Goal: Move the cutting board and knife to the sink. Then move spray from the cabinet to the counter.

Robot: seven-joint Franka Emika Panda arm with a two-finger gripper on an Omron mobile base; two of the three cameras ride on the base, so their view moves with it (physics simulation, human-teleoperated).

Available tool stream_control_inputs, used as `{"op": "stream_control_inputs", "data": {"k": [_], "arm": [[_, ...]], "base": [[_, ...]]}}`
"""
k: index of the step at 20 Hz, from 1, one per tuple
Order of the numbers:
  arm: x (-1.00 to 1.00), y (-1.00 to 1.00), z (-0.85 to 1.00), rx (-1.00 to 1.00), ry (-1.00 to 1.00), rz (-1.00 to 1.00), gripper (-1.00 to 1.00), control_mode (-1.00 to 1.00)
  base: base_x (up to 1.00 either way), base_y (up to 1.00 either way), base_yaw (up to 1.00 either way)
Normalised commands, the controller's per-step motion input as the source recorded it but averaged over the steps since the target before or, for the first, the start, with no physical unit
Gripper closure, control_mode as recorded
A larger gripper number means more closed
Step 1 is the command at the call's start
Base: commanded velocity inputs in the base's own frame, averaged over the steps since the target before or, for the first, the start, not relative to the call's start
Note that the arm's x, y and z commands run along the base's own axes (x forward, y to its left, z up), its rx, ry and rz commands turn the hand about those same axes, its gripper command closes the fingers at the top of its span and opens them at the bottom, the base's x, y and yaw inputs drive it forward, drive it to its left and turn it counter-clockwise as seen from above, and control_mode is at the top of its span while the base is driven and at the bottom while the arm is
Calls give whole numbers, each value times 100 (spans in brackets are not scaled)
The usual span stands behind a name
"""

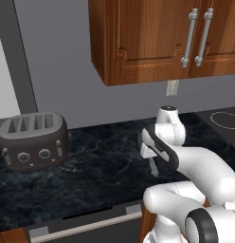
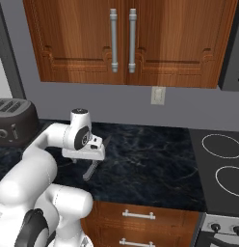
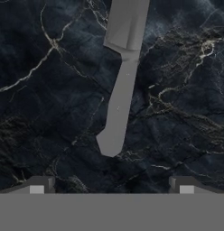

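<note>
Knife (image 3: pixel 120 90) flat on counter (image 3: pixel 50 113) — under wide-open pincer (image 3: pixel 111 184).

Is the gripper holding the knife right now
No, the gripper is open above the counter, and the knife lies flat on it between and beyond the fingertips, untouched.

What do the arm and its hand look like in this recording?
The arm is built of glossy white rounded segments, with dark grey to black bands and rings at the joints. The hand has a white block-like body and two slim grey fingers; their small dark tips show pale inner faces. No cables are visible.
</note>
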Motion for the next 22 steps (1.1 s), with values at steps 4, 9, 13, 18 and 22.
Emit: {"op": "stream_control_inputs", "data": {"k": [4,9,13,18,22], "arm": [[0,0,0,0,0,0,-100,100],[0,0,0,0,0,0,-100,100],[9,-4,-1,0,0,0,-100,-100],[22,-17,-7,0,0,0,-100,-100],[18,-27,-11,0,0,0,-100,-100]], "base": [[0,0,0],[0,0,0],[2,-2,0],[0,0,0],[0,0,0]]}}
